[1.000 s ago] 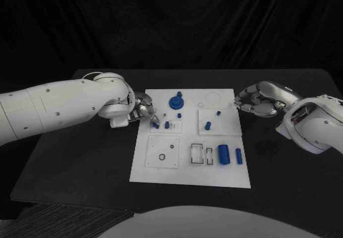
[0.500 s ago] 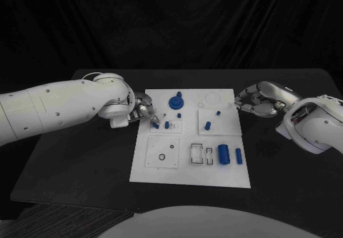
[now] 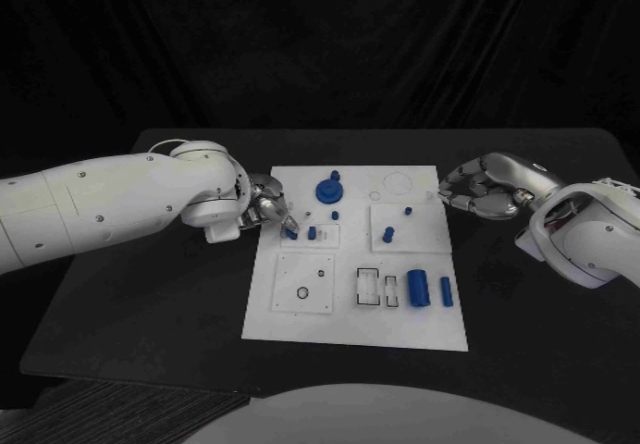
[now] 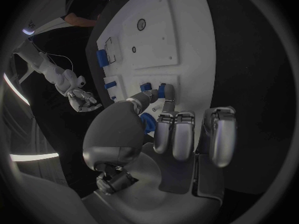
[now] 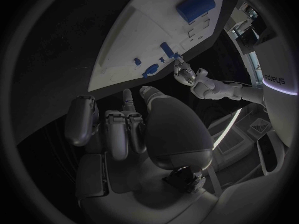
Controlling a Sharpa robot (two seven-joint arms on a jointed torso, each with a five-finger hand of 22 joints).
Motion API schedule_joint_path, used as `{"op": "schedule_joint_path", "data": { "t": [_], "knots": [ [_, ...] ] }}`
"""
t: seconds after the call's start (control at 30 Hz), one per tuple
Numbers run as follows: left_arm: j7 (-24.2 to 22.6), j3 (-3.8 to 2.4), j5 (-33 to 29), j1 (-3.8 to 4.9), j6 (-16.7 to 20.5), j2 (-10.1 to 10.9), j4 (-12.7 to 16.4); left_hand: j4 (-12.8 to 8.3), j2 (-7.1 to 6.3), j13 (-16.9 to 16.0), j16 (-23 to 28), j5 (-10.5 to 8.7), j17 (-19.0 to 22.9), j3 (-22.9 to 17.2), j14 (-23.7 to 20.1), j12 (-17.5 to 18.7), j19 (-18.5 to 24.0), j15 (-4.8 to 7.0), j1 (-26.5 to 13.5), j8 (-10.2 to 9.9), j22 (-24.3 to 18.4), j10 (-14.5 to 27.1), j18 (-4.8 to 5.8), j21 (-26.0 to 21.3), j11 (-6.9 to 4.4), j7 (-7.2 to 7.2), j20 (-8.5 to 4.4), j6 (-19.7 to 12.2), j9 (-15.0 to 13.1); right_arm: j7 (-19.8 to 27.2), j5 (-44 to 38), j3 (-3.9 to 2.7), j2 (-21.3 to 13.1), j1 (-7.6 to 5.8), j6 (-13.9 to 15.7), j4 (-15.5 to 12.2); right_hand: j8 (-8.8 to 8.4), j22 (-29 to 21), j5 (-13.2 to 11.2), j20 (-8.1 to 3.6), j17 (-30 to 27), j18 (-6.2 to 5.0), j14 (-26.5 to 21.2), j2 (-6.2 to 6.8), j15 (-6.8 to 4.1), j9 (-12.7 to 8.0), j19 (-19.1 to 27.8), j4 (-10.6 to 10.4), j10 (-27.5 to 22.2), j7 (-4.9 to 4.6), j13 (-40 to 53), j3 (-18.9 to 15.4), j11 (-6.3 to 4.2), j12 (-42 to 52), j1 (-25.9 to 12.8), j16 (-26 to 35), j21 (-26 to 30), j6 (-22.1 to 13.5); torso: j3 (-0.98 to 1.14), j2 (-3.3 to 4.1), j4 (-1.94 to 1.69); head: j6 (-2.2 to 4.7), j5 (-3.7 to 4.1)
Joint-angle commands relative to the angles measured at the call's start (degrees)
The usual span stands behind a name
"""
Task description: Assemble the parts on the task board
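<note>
White board (image 3: 350, 324) in mid-table, blue parts spread across it. Left hand (image 3: 262, 209) at the board's left edge, thumb and a fingertip pinched on a small blue peg (image 3: 289, 233) standing at an oblong inset plate there, a second peg (image 3: 313, 233) just beside it. Same pinch plain from the left wrist: peg (image 4: 162, 91) held at the tips, remaining fingers (image 4: 176, 134) curled clear. Right hand (image 3: 488, 189) hanging off the board's right edge, fingers curled in on nothing, well apart from every part.

Step in hand, by judgement: seating this peg in its hole. Best kept upright and pressed straight down, no sideways lean, so as not to jam in the hole or knock the neighbouring peg. Whether already bottomed out: impossible to tell. Worth easing the pinch only once the peg stands on its own, then lifting the tips straight up.

Elsewhere: a round knobbed part (image 3: 328, 191) at the far end, a short peg (image 3: 387, 235) right of centre, two cylinders (image 3: 417, 288) lying near the right edge by rectangular slots, apparently waiting.
</note>
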State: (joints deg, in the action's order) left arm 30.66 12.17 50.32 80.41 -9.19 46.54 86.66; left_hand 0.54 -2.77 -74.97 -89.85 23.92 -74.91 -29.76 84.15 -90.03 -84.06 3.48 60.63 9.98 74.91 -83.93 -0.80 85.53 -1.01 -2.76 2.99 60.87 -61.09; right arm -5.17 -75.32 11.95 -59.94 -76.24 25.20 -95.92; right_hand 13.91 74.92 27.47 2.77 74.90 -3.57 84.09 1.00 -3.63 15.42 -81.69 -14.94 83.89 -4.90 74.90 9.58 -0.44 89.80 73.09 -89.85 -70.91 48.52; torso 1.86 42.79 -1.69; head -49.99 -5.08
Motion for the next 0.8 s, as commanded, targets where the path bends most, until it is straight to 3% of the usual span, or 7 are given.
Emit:
{"op": "schedule_joint_path", "data": {
  "t": [0.03, 0.8],
  "knots": [
    [-0.54, 0.01, -0.2, -0.16, 2.48, 0.13, 0.68, -2.15, 0.6, -15.03, -0.15, 0.26, -15.09, -2.47, 5.85, 0.03, -2.79, 0.4, 0.07, 0.02, 13.38, -6.07, -0.49, -0.25, -0.34, 0.4, -0.39, 0.2, -0.09, -0.86, 0.02, -0.03, -0.06, 0.16, -0.17, -0.01, -0.15, 9.28, 0.37, -0.06, 15.1, -0.67, 5.91, -0.03, -0.1, -0.07, 0.39, -0.02, 5.84, -0.11, 14.79, 0.25, 0.06, -0.06, 0.51, -0.15, 0.19, -0.16, -0.01, 0.0, -0.03, -0.01, -0.05],
    [0.73, 0.01, -0.2, -0.15, 0.8, 0.48, 0.61, -2.1, 0.7, -15.03, -0.15, 0.42, -15.09, -2.52, 5.85, 0.03, -2.66, 0.42, -0.02, 0.17, 13.31, -6.07, -0.54, -0.46, -0.34, 0.41, -0.4, 0.46, -0.16, -0.91, 0.02, -0.03, 0.01, 0.19, -0.48, 0.05, -0.15, 9.28, 0.37, -0.06, 15.1, -0.67, 5.91, -0.03, -0.1, -0.07, 0.39, -0.02, 5.84, -0.11, 14.79, 0.25, 0.06, -0.06, 0.51, -0.15, 0.19, -0.16, 0.01, 0.0, 0.0, -0.01, -0.17]
  ]
}}
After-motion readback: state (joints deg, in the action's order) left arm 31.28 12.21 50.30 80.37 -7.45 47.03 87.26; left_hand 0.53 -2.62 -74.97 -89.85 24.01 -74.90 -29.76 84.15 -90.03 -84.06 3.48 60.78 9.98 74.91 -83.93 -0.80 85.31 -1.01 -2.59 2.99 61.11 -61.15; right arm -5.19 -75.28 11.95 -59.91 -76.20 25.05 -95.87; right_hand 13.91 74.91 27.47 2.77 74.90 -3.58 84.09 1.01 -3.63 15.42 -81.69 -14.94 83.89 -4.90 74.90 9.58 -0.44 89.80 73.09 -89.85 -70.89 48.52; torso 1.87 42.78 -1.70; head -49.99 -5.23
